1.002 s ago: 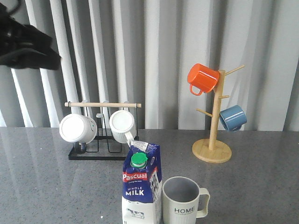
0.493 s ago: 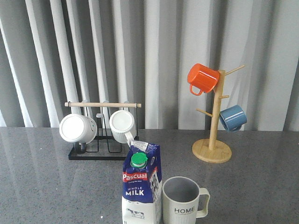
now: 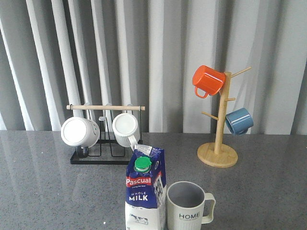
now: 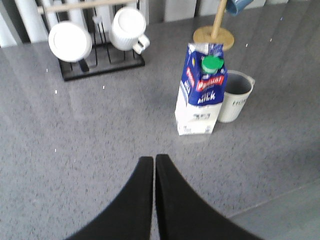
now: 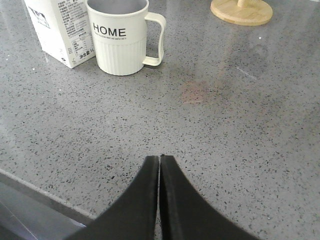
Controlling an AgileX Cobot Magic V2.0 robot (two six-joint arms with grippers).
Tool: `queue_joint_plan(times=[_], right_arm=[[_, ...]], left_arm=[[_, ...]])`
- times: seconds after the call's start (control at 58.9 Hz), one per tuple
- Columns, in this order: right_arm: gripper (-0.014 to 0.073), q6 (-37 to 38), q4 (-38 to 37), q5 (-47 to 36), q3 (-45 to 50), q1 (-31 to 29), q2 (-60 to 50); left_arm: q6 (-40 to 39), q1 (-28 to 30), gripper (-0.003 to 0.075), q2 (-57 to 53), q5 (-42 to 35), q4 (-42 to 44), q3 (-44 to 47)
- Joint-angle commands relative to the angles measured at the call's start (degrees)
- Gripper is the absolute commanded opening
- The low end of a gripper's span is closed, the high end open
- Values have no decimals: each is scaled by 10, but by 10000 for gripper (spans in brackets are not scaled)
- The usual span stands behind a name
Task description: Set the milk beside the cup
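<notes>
Basically done: milk [image 3: 145,191] stands upright just beside cup [image 3: 188,207]; both tools, left tool [image 4: 153,165] and right tool [image 5: 159,162], are pinched together, holding nothing, well back.

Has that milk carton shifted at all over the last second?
No. In the front view the milk stands in the same spot, just left of the cup and in front of the black rack.

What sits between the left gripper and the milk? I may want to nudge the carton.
Nothing visible. In the left wrist view only bare grey table lies between the closed left gripper and the milk, which stands beside the cup.
</notes>
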Motion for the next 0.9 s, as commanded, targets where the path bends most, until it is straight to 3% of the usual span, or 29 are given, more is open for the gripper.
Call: queue_joint_plan(times=[0.0, 0.289, 0.493, 0.662, 0.883], right_arm=[[-6, 0, -3, -40, -14, 1, 5], [-6, 0, -3, -40, -14, 1, 5], [-6, 0, -3, -40, -14, 1, 5], [-6, 0, -3, -40, -14, 1, 5], [-6, 0, -3, -40, -14, 1, 5]], left_arm=[[-6, -1, -7, -19, -43, 16, 40], [-10, -1, -7, -31, -41, 112, 91], [-36, -1, -7, -38, -107, 116, 100], [-35, -1, -7, -90, -317, 125, 199], [-34, -1, -7, -206, -616, 181, 447]])
